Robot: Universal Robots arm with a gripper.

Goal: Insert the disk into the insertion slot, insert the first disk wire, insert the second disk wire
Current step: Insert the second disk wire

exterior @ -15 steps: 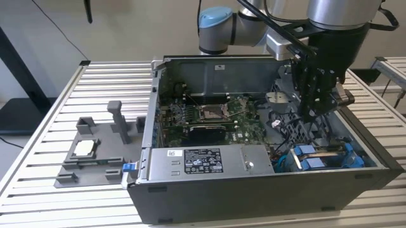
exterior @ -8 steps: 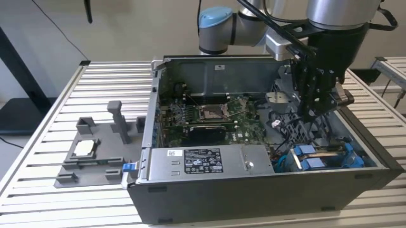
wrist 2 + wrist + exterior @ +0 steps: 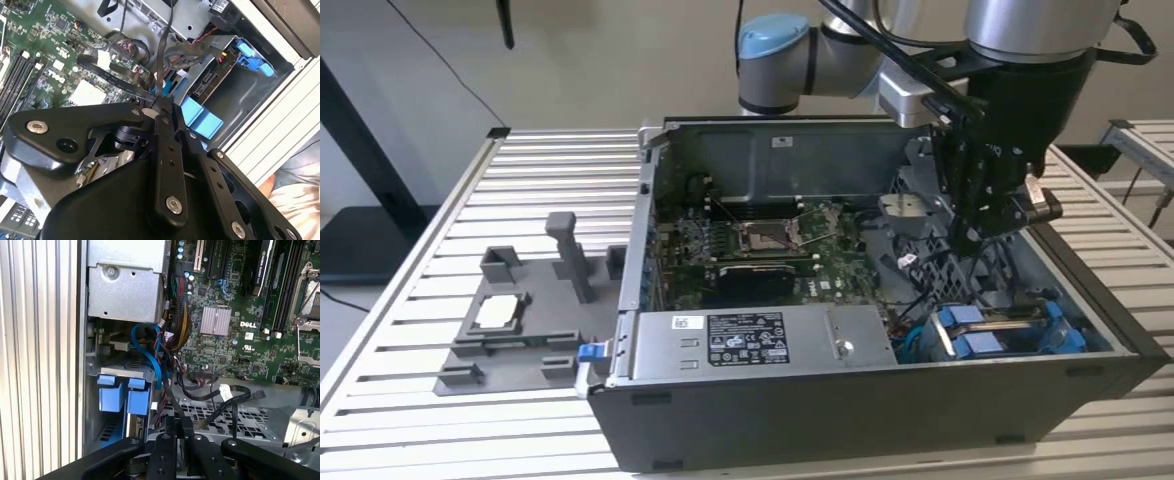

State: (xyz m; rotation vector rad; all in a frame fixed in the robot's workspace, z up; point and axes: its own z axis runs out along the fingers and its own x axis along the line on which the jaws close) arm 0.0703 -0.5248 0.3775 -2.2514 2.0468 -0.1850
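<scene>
So the gripper is down inside the open computer case, over the drive-bay side, on the exterior view's right. Its fingers are pinched together on a thin black wire. In both wrist views the wire runs straight out from between the tips. Where its far end goes I can't tell; it disappears into the cable tangle beside the motherboard.

The disk is sitting in its bay at the case's front corner, in the exterior view's lower right, clipped in the blue carrier. You only get a sliver of it between the blue tabs. In the second wrist view a bit of its labelled face shows, and the rest is tucked under the bay walls. Its connector edge is hard to make out behind the wires, so I can't say whether anything is plugged in.

The gripper's own black linkage blocks a good chunk of both wrist views. In the exterior view the arm is cut off at the top edge.

Room-wise it's tight. The bay is boxed in by the case wall on one side and the silver power supply box on the other. A blue cable and a bundle of coloured leads hang between them. The perforated metal bracket near the fingertips has loose black cables lying across it. Outside the case, the slatted table has open space around a grey fixture.
</scene>
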